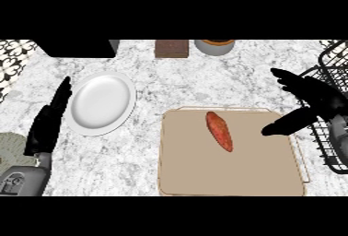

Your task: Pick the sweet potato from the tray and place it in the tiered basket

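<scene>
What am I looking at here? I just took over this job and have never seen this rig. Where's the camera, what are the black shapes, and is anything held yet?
The single view comes from the robot's head, looking steeply down at a kitchen counter. The black shapes are its two hands. The left hand rests open at the left edge, beside a white plate. The right hand is open over the right edge of the tan tray, holding nothing. The sweet potato lies on the tray, untouched. The black wire tiered basket stands at the far right. At the back are a brown block and a grey pot.
</scene>
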